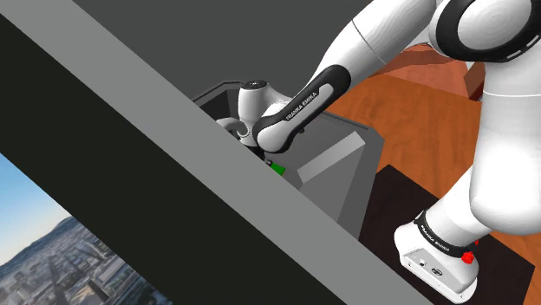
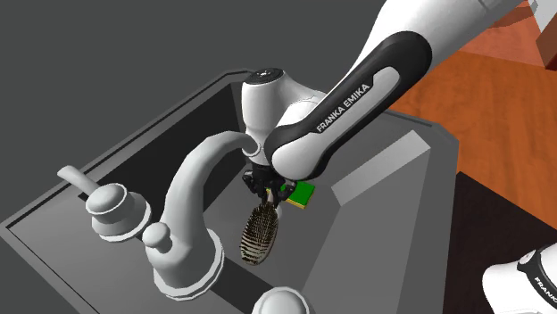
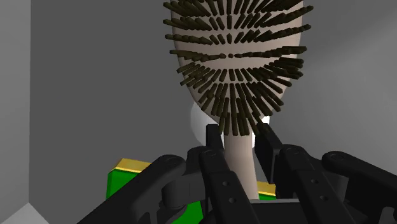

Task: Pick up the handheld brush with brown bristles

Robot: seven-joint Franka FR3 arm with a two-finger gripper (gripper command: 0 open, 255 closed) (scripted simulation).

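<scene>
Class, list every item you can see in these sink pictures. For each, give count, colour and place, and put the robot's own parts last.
brush: one, pale head with brown bristles, over the sink basin, handle clasped in the hand
block: one, green with a yellow edge, in the basin near the hand
faucet: one, light grey, curved spout, on the sink's rim
sink: one, grey, under the arm
wood surface: one, brown, beside the sink
city view: one, blue sky and buildings, shoulder view's lower left
arm: one, white with dark joints, reaching into the sink
hand: one, black, shut on the brush handle
</scene>
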